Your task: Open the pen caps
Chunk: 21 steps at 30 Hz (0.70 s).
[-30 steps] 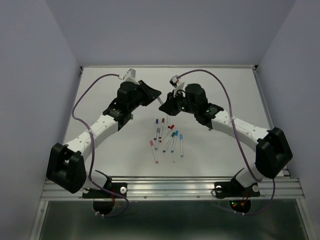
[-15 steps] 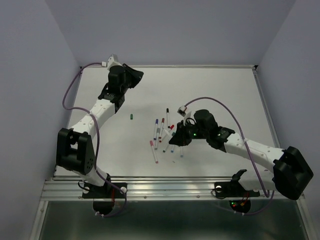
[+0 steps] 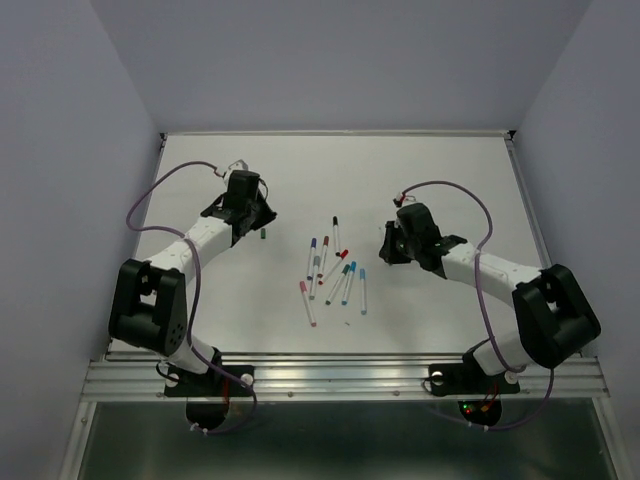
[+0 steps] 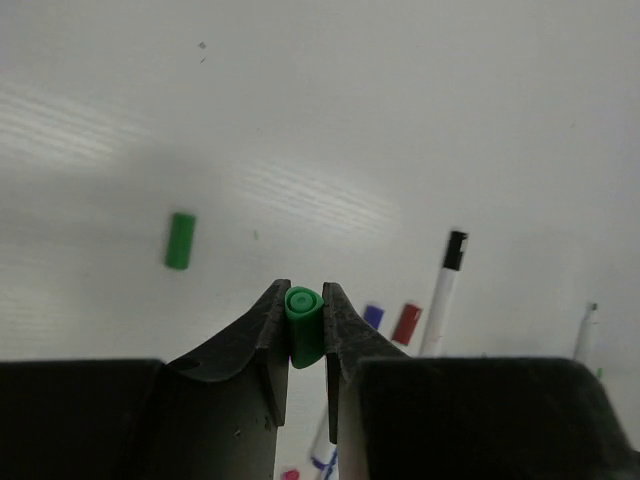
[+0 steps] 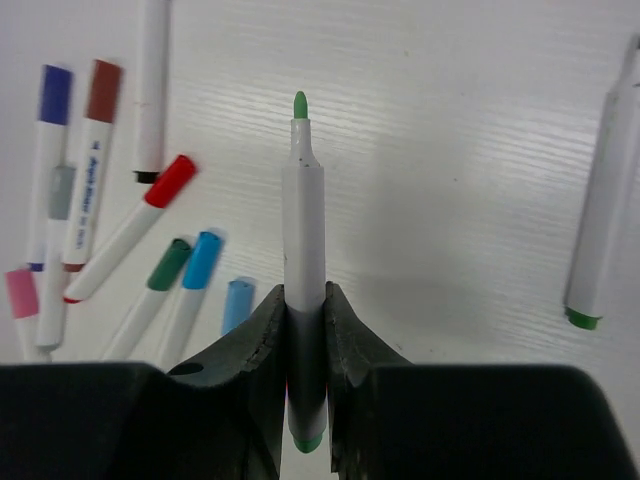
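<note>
The left end effector (image 4: 304, 298) is clenched on a green cap (image 4: 303, 322), held low over the tabletop (image 4: 420, 110) at centre-left of the top view, likely so it can drop beside the loose green cap (image 4: 180, 240) lying there. The right end effector (image 5: 305, 300) grasps the uncapped green pen (image 5: 303, 200) by its barrel, tip forward, right of the capped pens (image 3: 335, 270) clustered mid-frame, probably to set it down apart.

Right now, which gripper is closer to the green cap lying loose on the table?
Left. The left gripper, shut on a second green cap, is right beside the loose green cap; the right gripper, holding an uncapped green pen, sits beyond the pile of pens.
</note>
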Each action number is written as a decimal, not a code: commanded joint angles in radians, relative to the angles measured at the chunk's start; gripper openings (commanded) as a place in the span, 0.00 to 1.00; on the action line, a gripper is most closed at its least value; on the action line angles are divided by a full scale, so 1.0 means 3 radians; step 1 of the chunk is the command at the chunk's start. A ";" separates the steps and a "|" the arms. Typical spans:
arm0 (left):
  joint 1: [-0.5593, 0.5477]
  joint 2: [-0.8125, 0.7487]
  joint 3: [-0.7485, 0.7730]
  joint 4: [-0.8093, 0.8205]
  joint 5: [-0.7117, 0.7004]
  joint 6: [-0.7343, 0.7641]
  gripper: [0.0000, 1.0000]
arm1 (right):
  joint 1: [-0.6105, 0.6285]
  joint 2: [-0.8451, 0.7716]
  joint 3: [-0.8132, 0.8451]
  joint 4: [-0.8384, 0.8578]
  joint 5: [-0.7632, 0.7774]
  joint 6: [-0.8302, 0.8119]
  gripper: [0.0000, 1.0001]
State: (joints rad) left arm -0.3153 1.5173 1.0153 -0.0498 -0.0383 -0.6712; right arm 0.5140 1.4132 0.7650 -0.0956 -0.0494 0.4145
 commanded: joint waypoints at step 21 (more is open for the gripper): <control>0.0115 0.0495 -0.0056 -0.0550 -0.0880 0.0028 0.03 | -0.0052 0.0766 0.0456 -0.0264 0.1157 -0.0195 0.36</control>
State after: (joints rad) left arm -0.2905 1.6623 0.9470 -0.2092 -0.2596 -0.6624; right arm 0.5034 1.6405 0.8619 -0.1661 0.2703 0.3710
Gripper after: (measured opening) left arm 0.255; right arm 0.323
